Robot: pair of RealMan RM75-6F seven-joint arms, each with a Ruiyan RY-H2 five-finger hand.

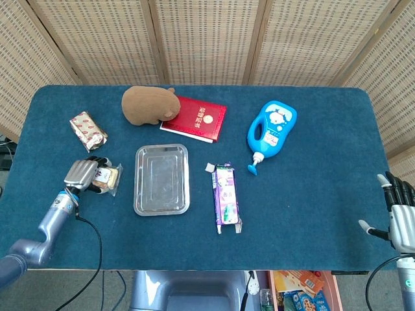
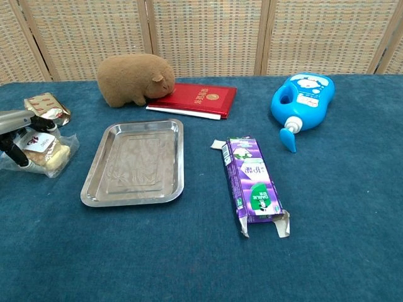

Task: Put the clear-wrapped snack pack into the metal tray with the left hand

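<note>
The clear-wrapped snack pack (image 1: 107, 179) (image 2: 51, 154) lies flat on the blue cloth, just left of the metal tray (image 1: 161, 181) (image 2: 135, 165). My left hand (image 1: 80, 173) (image 2: 17, 128) is over the pack's left half, palm down, dark fingers reaching onto the wrapper and hiding part of it. The pack still rests on the table, and no closed hold on it shows. Nothing is in the tray. My right hand (image 1: 401, 219) hangs off the table's right front corner, fingers spread and holding nothing.
A foil-wrapped snack (image 1: 88, 129) (image 2: 46, 108) lies behind the pack. A brown plush (image 1: 149, 105) and red booklet (image 1: 198, 118) sit behind the tray. A purple carton (image 1: 225, 196) lies right of the tray, and a blue bottle (image 1: 271, 129) further right.
</note>
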